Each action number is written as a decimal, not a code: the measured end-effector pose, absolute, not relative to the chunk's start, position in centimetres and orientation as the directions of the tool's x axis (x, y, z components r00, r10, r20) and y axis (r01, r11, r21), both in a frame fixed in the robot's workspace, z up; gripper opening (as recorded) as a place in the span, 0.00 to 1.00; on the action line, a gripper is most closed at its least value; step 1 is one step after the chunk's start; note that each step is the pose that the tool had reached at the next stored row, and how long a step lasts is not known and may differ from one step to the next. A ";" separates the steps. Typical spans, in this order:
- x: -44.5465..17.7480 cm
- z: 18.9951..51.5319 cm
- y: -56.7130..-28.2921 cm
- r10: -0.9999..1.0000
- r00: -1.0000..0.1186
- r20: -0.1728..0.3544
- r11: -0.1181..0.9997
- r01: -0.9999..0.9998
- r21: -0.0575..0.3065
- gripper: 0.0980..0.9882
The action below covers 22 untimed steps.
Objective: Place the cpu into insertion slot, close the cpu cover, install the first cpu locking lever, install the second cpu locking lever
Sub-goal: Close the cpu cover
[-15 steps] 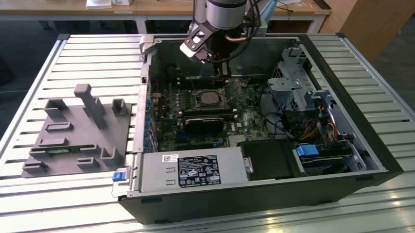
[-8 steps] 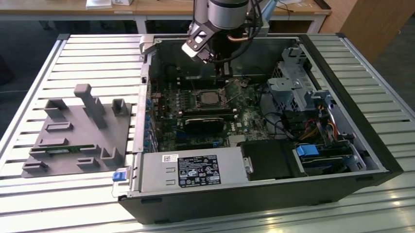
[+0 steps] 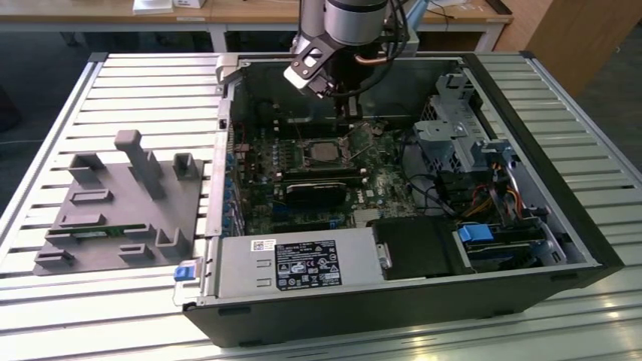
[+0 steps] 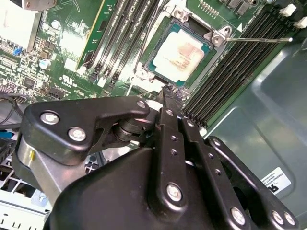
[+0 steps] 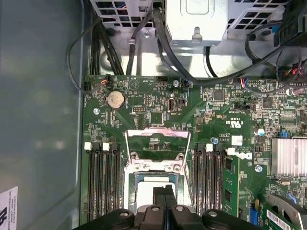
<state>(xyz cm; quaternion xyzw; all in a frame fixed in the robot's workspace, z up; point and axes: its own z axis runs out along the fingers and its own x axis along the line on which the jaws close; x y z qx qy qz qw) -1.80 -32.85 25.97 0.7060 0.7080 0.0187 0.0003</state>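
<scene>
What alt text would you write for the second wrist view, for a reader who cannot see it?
The cpu sits in the insertion slot on a green circuit board, flanked by long black memory slots. The black gripper looms in the foreground, its tips at the slot's edge.

Lab workshop: opened computer case (image 3: 401,320) on slatted metal bench (image 3: 150,83).

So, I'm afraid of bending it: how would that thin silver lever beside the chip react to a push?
The lever looks like thin bare wire, so it will probably flex springily rather than stay stiff. It seems anchored at one end beside the chip, so it would likely swing, not slide. Its smooth shiny surface may be slippery.
</scene>
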 end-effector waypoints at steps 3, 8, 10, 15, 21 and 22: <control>-1.6 26.0 -32.8 1.000 -0.003 0.026 0.002 1.000 0.027 0.01; -1.2 26.0 -32.8 1.000 -0.003 0.026 0.002 1.000 0.027 0.01; -1.0 26.0 -32.8 1.000 -0.004 0.026 0.004 1.000 0.027 0.01; -0.3 25.9 -32.8 1.000 -0.005 0.026 0.004 1.000 0.027 0.01; 0.9 25.9 -32.7 1.000 -0.005 0.023 0.004 1.000 0.027 0.01; 1.0 25.8 -32.7 1.000 -0.005 0.023 0.004 1.000 0.027 0.01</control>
